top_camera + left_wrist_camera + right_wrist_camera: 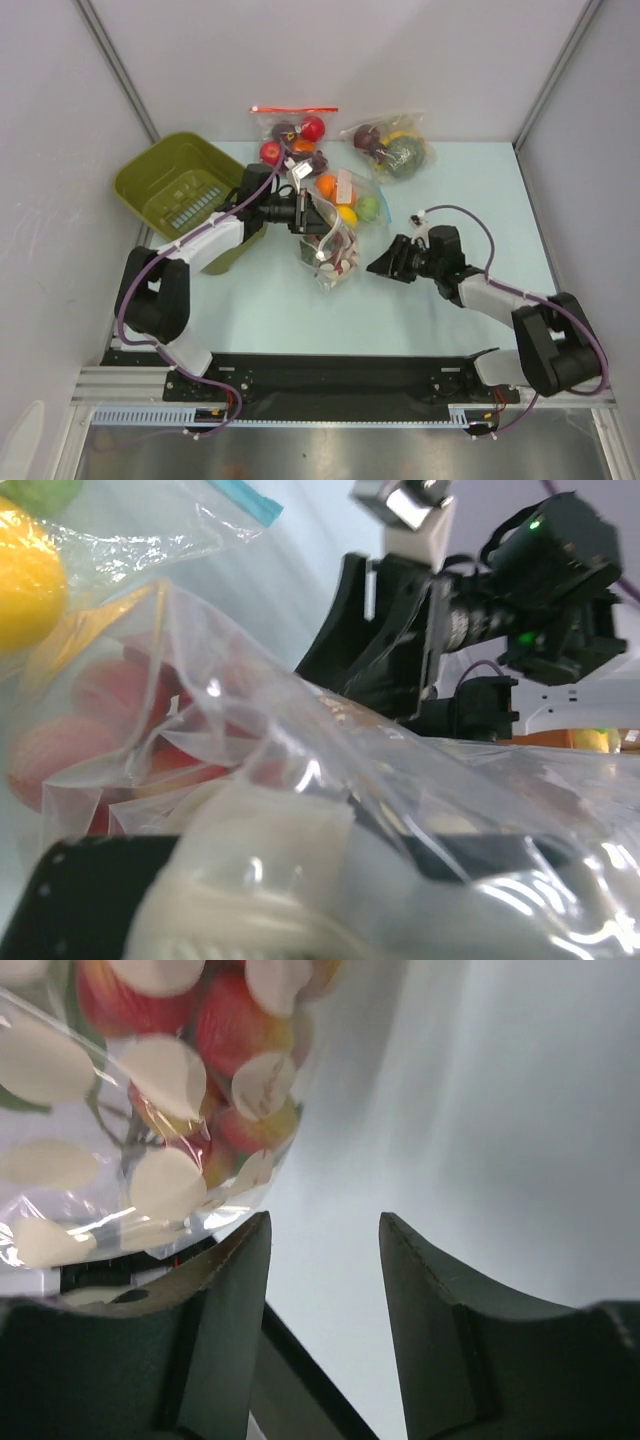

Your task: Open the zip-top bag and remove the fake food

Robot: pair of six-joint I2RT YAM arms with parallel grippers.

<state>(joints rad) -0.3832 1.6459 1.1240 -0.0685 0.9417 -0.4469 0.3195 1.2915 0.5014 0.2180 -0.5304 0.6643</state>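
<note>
Left arm reaches toward mid-table, left gripper (320, 222) clenched on the top edge of the zip-top bag (335, 255). Right gripper (378, 265) sits low just beside that bag, jaws parted, nothing between them. Fake food (225, 1020) is inside the bag (red pieces, blurred behind plastic); the left fingertips are hidden under film.

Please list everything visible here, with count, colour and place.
table: one, pale blue-green, under everything.
bin: one, olive green, far left.
zip-top bag: one, clear with whitish marks, centre.
fake food: several pieces, mostly red, inside the zip-top bag.
red-zip bag: one, clear, far edge, fruit inside.
centre fruit bag: one, clear, beyond the zip-top bag.
right fruit bag: one, clear, far right.
left arm: one, black and white, jaws shut on zip-top bag.
right arm: one, same colours, jaws open and empty.
</note>
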